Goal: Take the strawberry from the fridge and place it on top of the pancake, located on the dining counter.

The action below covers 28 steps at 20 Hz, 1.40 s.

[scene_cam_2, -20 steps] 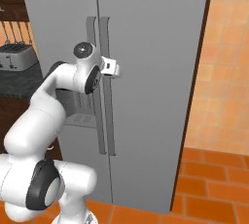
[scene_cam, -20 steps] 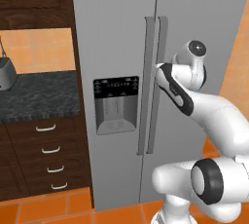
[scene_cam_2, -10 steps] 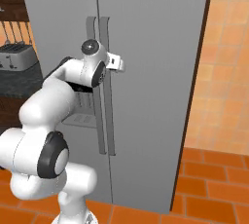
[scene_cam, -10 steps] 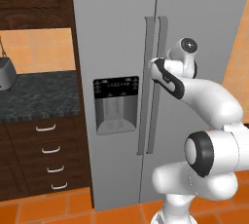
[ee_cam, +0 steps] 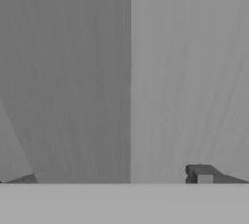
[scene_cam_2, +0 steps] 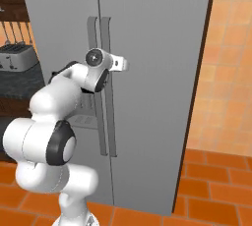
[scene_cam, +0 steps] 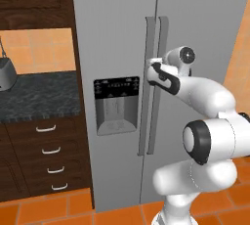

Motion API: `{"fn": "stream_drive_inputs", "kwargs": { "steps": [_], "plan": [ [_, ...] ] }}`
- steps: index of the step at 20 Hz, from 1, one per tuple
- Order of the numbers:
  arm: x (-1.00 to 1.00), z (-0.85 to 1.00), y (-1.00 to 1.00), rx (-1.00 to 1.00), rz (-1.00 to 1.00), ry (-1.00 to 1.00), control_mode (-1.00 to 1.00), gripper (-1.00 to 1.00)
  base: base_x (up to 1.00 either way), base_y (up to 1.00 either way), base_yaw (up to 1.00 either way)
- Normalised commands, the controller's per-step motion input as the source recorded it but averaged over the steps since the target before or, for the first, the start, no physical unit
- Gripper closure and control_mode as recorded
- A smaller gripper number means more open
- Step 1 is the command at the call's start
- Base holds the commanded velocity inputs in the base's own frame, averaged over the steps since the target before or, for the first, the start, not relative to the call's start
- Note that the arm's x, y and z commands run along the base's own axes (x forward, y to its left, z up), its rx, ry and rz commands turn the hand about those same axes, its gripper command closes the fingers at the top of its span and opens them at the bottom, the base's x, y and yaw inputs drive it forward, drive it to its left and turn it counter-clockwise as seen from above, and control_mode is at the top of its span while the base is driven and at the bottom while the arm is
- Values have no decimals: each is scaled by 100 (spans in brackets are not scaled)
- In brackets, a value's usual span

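The gripper (scene_cam: 152, 65) is pressed to the right-hand handle (scene_cam: 160, 43) of the closed fridge (scene_cam: 117, 33); whether its jaws have clamped I cannot tell; centre the bar, clench firmly, pull outward along the hinge arc; the strawberry presumably sits inside

**Support surfaces: floor and side counter**

Orange tile floor (scene_cam: 44, 209) carries the fridge (scene_cam: 117, 33), which stands directly on it, both doors shut. Left of the fridge, a dark wooden drawer cabinet (scene_cam: 44, 155) also sits on the floor, topped by a dark speckled countertop (scene_cam: 39, 94). A grey pot-like item (scene_cam: 6, 72) sits at the countertop's left edge, cut off by the frame. In the right base view, a grey toaster (scene_cam_2: 17, 58) rests on that counter.
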Motion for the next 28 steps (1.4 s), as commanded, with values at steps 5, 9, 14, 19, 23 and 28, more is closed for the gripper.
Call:
{"fn": "stream_drive_inputs", "kwargs": {
  "steps": [5, 9, 14, 19, 23, 28],
  "plan": [
    [20, 0, -3, 0, 4, -1, -100, 100, 0, 0, 0],
    [-54, 0, -11, 0, -5, 6, -100, 100, 0, 0, 0],
    [-100, -4, -60, 0, -2, 11, -100, 100, 0, 0, 0],
    [-100, -17, -97, 0, 0, 12, -100, 100, 0, 0, 0],
    [-100, -20, -100, 0, 0, 11, -100, 100, 0, 0, 0],
    [-100, -24, -84, 0, -6, 9, -100, -100, 0, 0, 0]
  ]
}}
